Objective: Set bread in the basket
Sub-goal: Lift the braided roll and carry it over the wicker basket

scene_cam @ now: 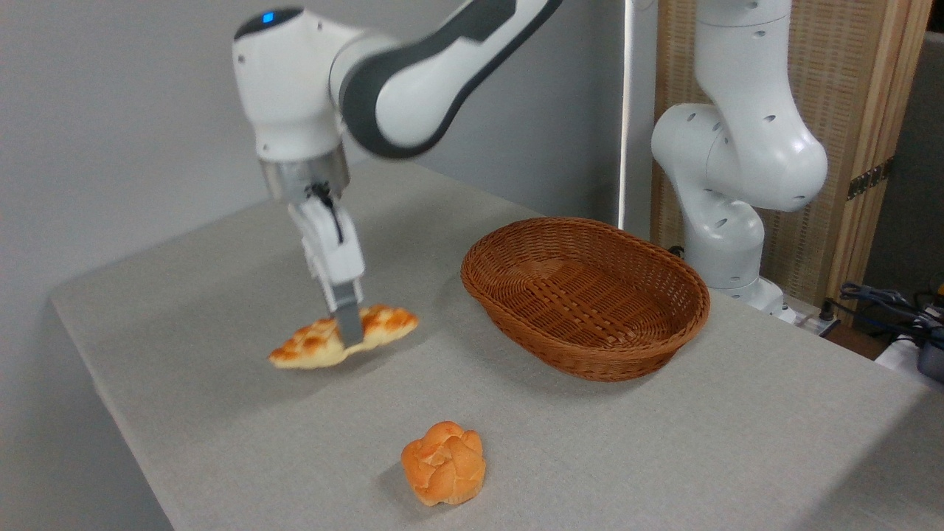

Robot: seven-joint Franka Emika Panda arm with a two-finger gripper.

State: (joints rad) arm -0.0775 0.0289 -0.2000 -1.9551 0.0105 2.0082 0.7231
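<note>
bread (317, 345) clamped in gripper (349, 333), lifted

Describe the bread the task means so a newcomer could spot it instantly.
Start at the big oval wicker basket on the grey table, then look left of it. There the end effector grips a flat braided loaf, apparently lifted just off the cloth. Unlike the round orange bun nearer the camera, it is long, pale yellow and pointed at both ends.
</note>
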